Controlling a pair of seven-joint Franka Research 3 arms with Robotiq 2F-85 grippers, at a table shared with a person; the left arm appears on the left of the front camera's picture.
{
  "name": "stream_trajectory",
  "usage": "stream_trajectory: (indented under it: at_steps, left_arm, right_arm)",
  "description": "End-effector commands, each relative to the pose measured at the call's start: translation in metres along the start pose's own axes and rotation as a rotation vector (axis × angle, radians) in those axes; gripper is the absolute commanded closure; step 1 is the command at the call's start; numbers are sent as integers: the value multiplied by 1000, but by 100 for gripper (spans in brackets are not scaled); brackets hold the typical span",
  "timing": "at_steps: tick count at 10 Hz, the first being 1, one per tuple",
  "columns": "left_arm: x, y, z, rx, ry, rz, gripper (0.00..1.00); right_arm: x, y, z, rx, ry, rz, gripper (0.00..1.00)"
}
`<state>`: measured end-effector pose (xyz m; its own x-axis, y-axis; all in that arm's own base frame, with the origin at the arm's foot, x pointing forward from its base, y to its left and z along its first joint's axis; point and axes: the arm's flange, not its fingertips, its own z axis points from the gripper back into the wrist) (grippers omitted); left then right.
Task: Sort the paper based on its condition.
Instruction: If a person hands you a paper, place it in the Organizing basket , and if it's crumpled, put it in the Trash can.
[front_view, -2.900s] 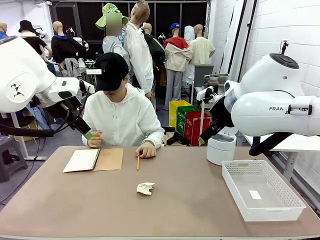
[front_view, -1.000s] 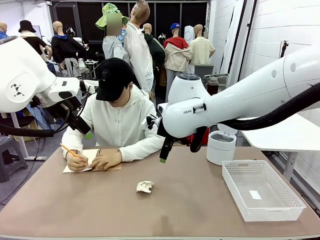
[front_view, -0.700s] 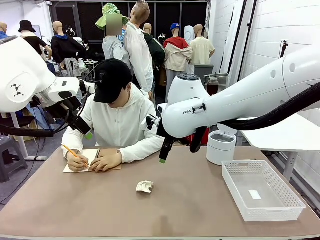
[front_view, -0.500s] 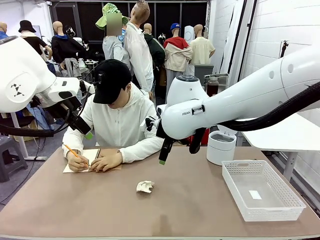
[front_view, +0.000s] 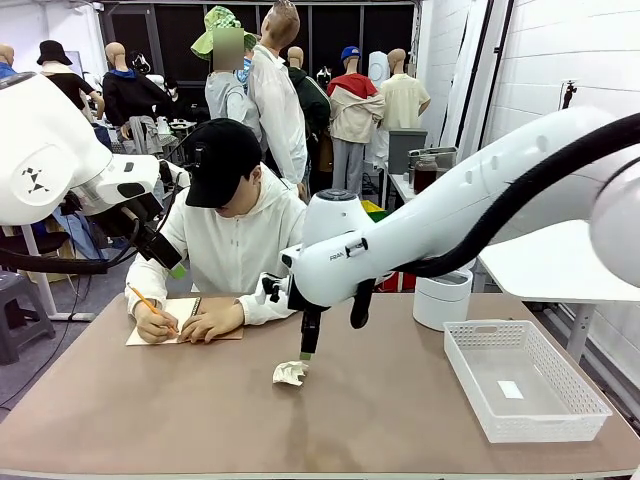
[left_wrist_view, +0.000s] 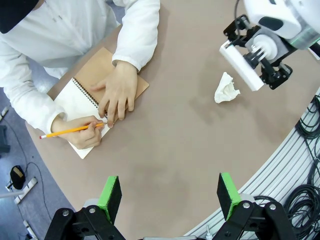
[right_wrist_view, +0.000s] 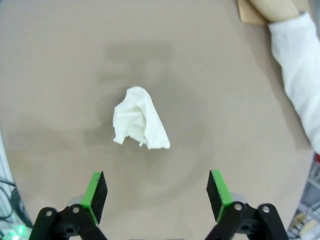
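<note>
A crumpled ball of white paper (front_view: 290, 374) lies on the brown table near the middle. My right gripper (front_view: 304, 351) hangs just above it and a little behind, fingers pointing down. In the right wrist view the paper ball (right_wrist_view: 138, 119) sits ahead of the open right gripper (right_wrist_view: 156, 195), with nothing between the green pads (right_wrist_view: 95, 196). My left gripper (front_view: 172, 262) stays high at the left, over the person's shoulder. In its wrist view the left gripper (left_wrist_view: 169, 196) is open and empty, far above the table, with the paper ball (left_wrist_view: 226, 88) beside the right arm's wrist (left_wrist_view: 260, 47).
At the far left edge a person writes with a pencil (left_wrist_view: 70, 131) in an open spiral notebook (front_view: 170, 322), both hands on it. A white plastic basket (front_view: 470, 345) sits at the right with a small white slip inside. A white round container (front_view: 442, 297) stands behind it.
My right arm has swung left and down from the back right until its gripper hangs over the paper ball. The person picked up the pencil and started writing. The left arm has not moved.
</note>
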<state>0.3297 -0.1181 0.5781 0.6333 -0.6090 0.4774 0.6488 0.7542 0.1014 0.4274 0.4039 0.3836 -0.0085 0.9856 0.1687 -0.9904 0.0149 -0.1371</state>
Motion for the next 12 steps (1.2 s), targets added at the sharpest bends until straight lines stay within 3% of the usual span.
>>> stream_trajectory:
  at_steps: [1, 3, 8, 12]
  left_arm:
    - [0, 0, 1, -18, -7, -6, 0]
    - [0, 0, 1, -18, -7, -6, 0]
    - [0, 0, 1, -18, -7, -6, 0]
    - [0, 0, 1, -18, -7, -6, 0]
  right_arm:
    - [7, -11, -8, 72, -3, 92, 0]
    - [11, -12, -17, 124, 27, 121, 0]
    - [13, -6, -21, 96, 24, 98, 0]
    - [20, -14, -51, 138, 2, 143, 0]
